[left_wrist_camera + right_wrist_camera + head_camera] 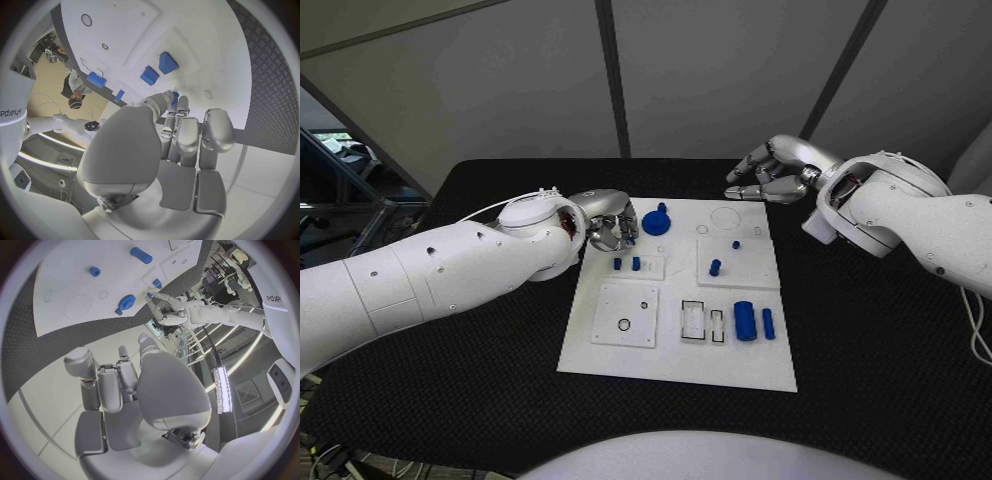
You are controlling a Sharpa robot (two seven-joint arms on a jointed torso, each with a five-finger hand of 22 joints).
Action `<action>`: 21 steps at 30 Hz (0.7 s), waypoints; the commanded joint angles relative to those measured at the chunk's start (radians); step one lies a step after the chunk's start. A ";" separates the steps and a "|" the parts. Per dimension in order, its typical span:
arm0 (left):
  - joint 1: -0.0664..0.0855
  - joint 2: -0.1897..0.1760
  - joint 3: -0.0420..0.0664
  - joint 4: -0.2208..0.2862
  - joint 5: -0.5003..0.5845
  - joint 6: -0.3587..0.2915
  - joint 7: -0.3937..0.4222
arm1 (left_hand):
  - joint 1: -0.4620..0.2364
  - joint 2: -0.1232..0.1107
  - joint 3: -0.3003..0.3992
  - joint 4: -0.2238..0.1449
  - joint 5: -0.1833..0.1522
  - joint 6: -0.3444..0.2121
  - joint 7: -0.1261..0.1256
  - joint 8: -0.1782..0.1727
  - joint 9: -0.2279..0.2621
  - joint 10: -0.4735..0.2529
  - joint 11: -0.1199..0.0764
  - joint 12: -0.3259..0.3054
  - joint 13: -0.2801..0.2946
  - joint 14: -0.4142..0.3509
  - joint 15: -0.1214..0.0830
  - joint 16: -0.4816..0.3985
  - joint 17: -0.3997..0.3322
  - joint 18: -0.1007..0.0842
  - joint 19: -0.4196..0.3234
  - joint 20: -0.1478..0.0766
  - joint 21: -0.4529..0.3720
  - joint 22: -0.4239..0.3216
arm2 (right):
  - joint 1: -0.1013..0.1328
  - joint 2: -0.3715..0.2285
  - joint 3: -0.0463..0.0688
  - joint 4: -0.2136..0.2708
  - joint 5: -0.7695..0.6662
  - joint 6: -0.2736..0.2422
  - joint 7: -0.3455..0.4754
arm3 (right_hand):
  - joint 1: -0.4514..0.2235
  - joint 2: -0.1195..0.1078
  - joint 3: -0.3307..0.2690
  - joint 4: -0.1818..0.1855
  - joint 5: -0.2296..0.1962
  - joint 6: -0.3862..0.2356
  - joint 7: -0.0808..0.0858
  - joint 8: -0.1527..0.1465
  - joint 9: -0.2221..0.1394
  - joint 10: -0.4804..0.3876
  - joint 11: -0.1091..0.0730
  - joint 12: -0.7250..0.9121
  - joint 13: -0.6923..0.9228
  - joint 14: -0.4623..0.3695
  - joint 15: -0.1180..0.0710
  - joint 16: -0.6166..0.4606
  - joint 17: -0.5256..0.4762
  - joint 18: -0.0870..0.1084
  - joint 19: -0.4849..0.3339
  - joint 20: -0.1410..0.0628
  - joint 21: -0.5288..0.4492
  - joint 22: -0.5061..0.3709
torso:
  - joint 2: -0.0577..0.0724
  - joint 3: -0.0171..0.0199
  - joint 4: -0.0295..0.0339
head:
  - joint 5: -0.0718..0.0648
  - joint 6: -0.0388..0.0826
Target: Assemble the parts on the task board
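Black textured counter (473, 380) carries the white task board (678, 340), on which small blue parts are spread. The left hand (606, 222) is seen at the board's far left corner, its fingers curled beside a round blue part (656, 221); this part is not held. The right hand (776, 170) hovers beyond the board's far edge, fingers curled in, with nothing in it. The step is judged to be the placing of a small blue part, which the left hand already grips. Two blue cylinders (744, 320) lie near the right edge, long axes running from near to far.
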 commanded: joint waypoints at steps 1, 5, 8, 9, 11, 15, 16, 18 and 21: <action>0.000 0.002 0.001 -0.001 0.003 0.013 -0.005 | -0.010 0.003 0.004 -0.001 -0.004 0.005 0.000 -0.004 -0.001 0.006 0.000 -0.006 0.002 0.003 -0.002 0.006 -0.001 -0.032 0.006 0.002 0.004 0.001 | 0.001 0.001 0.000 0.000 -0.002 0.002 0.008 | 0.002 0.004 0.002 0.005 0.006 0.002 -0.005 0.001 0.001 0.001 -0.003 0.001 0.022 0.055 -0.007 -0.004 0.056 0.016 -0.004 -0.003 -0.003 0.000 | 0.000 -0.0002 0.0007 | 0.000 -0.001; -0.001 0.005 0.001 -0.003 0.003 0.021 -0.006 | -0.011 0.002 0.004 -0.001 -0.005 0.005 0.000 -0.005 -0.001 0.006 0.000 -0.007 0.002 0.003 -0.002 0.005 -0.002 -0.033 0.008 0.002 0.008 0.004 | 0.001 0.001 0.000 0.000 -0.002 0.002 0.008 | 0.002 0.004 0.002 0.005 0.006 0.002 -0.005 0.001 0.001 0.001 -0.003 0.001 0.022 0.055 -0.007 -0.004 0.056 0.016 -0.004 -0.003 -0.003 0.000 | -0.001 0.0003 0.0005 | 0.000 -0.003; -0.001 0.007 0.001 -0.004 0.003 0.025 -0.007 | -0.011 0.002 0.004 -0.001 -0.005 0.005 -0.001 -0.005 -0.001 0.006 0.000 -0.007 0.002 0.003 -0.002 0.005 -0.002 -0.033 0.008 0.002 0.008 0.005 | 0.001 0.001 0.000 0.000 -0.002 0.002 0.008 | 0.002 0.004 0.002 0.005 0.006 0.002 -0.005 0.001 0.001 0.001 -0.003 0.001 0.022 0.055 -0.007 -0.004 0.056 0.016 -0.004 -0.003 -0.003 0.000 | 0.000 0.0002 0.0001 | 0.000 -0.003; -0.001 0.008 0.001 -0.005 0.003 0.026 -0.007 | -0.012 0.002 0.004 -0.001 -0.005 0.005 -0.001 -0.006 -0.001 0.007 -0.001 -0.007 0.002 0.003 -0.002 0.006 -0.002 -0.033 0.008 0.002 0.008 0.004 | 0.001 0.001 0.000 0.000 -0.002 0.002 0.008 | 0.002 0.004 0.002 0.005 0.006 0.002 -0.005 0.001 0.001 0.001 -0.003 0.001 0.022 0.055 -0.007 -0.004 0.056 0.016 -0.004 -0.003 -0.003 0.000 | 0.000 0.0003 -0.0001 | -0.001 -0.003; -0.002 0.010 0.001 -0.007 0.003 0.029 -0.010 | -0.012 0.002 0.004 -0.001 -0.005 0.005 -0.001 -0.006 -0.001 0.007 -0.001 -0.008 0.002 0.003 -0.002 0.006 -0.002 -0.033 0.008 0.002 0.008 0.004 | 0.001 0.001 0.000 0.001 -0.002 0.002 0.007 | 0.002 0.004 0.002 0.005 0.006 0.002 -0.005 0.001 0.001 0.001 -0.003 0.001 0.022 0.055 -0.007 -0.004 0.056 0.016 -0.004 -0.003 -0.003 0.000 | 0.000 0.0004 -0.0006 | 0.000 -0.004; -0.003 0.014 0.001 -0.011 0.003 0.034 -0.012 | -0.013 0.001 0.004 -0.002 -0.005 0.005 -0.001 -0.007 -0.001 0.007 -0.001 -0.009 0.002 0.003 -0.002 0.005 -0.002 -0.033 0.007 0.002 0.007 0.004 | 0.001 0.001 0.000 0.001 -0.002 0.002 0.007 | 0.002 0.004 0.002 0.005 0.006 0.002 -0.005 0.001 0.001 0.001 -0.003 0.001 0.022 0.055 -0.007 -0.004 0.056 0.016 -0.004 -0.003 -0.003 0.000 | 0.000 0.0005 0.0001 | -0.001 -0.004; -0.003 0.014 0.001 -0.012 0.003 0.036 -0.012 | -0.013 0.001 0.004 -0.002 -0.005 0.005 -0.001 -0.007 -0.001 0.007 -0.001 -0.009 0.002 0.003 -0.002 0.005 -0.002 -0.033 0.007 0.002 0.007 0.004 | 0.001 0.000 0.000 0.001 -0.002 0.002 0.007 | 0.002 0.004 0.002 0.005 0.006 0.002 -0.005 0.001 0.001 0.001 -0.003 0.001 0.022 0.055 -0.007 -0.004 0.056 0.016 -0.004 -0.003 -0.003 0.000 | 0.000 0.0007 0.0002 | -0.001 -0.004; -0.004 0.016 0.001 -0.014 0.003 0.039 -0.012 | -0.014 0.001 0.003 -0.002 -0.005 0.004 -0.001 -0.008 -0.001 0.007 -0.001 -0.010 0.002 0.003 -0.002 0.006 -0.002 -0.033 0.008 0.002 0.008 0.005 | 0.001 0.001 0.000 0.001 -0.002 0.002 0.007 | 0.002 0.004 0.002 0.005 0.006 0.002 -0.005 0.001 0.001 0.001 -0.003 0.001 0.022 0.055 -0.007 -0.004 0.056 0.016 -0.004 -0.003 -0.003 0.000 | 0.000 0.0005 0.0001 | -0.002 -0.004; -0.004 0.018 0.001 -0.018 0.003 0.040 -0.012 | -0.015 0.000 0.003 -0.002 -0.005 0.004 -0.001 -0.009 -0.001 0.007 -0.001 -0.012 0.002 0.003 -0.002 0.006 -0.003 -0.033 0.008 0.002 0.009 0.006 | 0.001 0.001 0.000 0.001 -0.002 0.001 0.005 | 0.004 0.004 0.002 0.006 0.007 0.003 -0.006 0.002 0.001 0.001 -0.003 0.001 0.022 0.055 -0.007 -0.004 0.057 0.016 -0.003 -0.003 -0.003 0.001 | 0.000 0.0009 0.0000 | -0.002 -0.005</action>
